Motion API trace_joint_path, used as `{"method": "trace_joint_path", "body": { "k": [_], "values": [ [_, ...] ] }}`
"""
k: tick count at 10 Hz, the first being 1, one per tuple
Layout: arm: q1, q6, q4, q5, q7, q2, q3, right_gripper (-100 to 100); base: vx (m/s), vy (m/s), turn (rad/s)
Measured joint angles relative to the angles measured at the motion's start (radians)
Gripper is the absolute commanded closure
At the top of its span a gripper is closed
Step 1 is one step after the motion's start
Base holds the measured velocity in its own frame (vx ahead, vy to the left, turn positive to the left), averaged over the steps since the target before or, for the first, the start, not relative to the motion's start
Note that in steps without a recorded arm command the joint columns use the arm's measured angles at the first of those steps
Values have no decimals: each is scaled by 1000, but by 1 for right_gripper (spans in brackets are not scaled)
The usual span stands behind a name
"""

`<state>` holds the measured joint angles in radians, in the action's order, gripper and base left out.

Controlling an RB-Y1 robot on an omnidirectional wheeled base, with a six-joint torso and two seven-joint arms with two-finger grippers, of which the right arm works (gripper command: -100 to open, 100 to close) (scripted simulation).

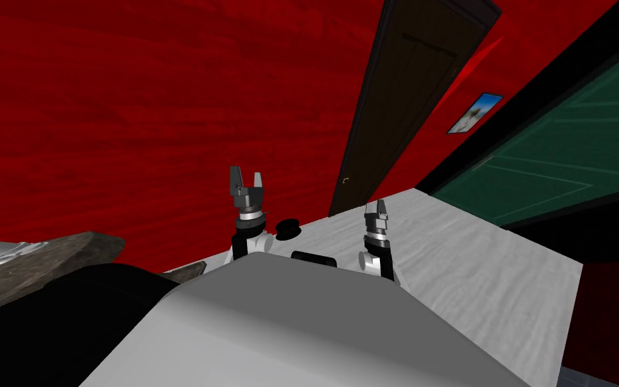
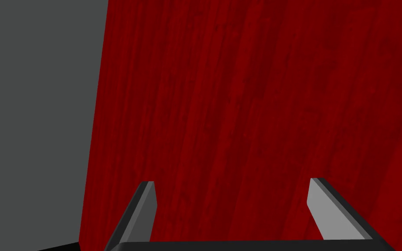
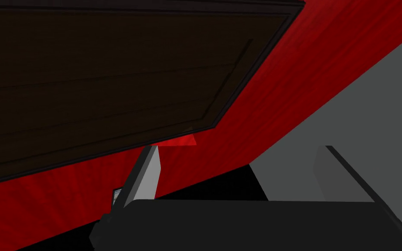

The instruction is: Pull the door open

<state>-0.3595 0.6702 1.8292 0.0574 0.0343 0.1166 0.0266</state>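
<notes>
A dark brown door (image 1: 409,94) stands in the red wall ahead and to the right, with a small pale handle (image 1: 346,180) near its left edge. It looks shut in its frame. Both arms are raised in front of me, well short of the door. My left gripper (image 1: 247,177) is open and faces the bare red wall (image 2: 257,109), with nothing between its fingers (image 2: 145,209). My right gripper (image 1: 376,207) is also open and empty. In the right wrist view the door panel (image 3: 108,83) looms beyond the right gripper (image 3: 243,174).
A green panelled door (image 1: 563,154) in a black frame lies to the right, with a small picture (image 1: 474,113) on the red wall between the two doors. Pale floor (image 1: 503,269) runs ahead. A dark, rough-edged slab (image 1: 39,259) sits at my left.
</notes>
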Motion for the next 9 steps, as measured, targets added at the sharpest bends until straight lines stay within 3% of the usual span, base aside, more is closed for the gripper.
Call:
{"method": "trace_joint_path", "body": {
  "k": [3, 9],
  "values": [
    [7, 25, -70, 3, -21, 17, 10, -100, 82, -75, 119],
    [48, 58, -224, 18, -70, 63, 18, -100, 85, -82, 119]
  ]
}}
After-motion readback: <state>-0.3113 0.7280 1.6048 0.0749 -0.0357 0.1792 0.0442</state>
